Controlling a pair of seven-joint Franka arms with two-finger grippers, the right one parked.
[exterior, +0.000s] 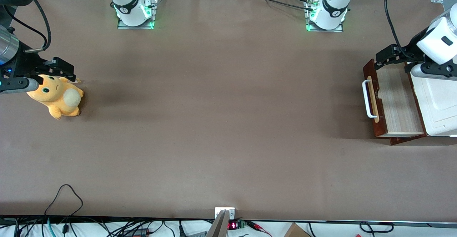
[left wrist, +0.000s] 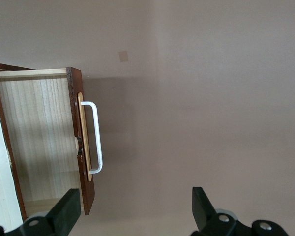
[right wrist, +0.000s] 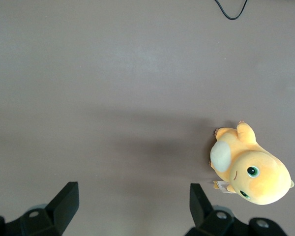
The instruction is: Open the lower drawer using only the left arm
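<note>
Reddish-brown lower drawer (exterior: pixel 394 101) stands pulled out, hand (exterior: pixel 387 56) above, released

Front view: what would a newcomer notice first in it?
Probably the lower drawer, pulled open at the working arm's end of the table, showing its light wood inside and white handle. The left arm's gripper hangs open above it, holding nothing. An orange plush toy lies at the parked arm's end.

Orange plush toy (exterior: pixel 57 96) lying on brown table (exterior: pixel 214 122) (toward the parked arm's end), white cabinet (exterior: pixel 437 105) at the working arm's end
</note>
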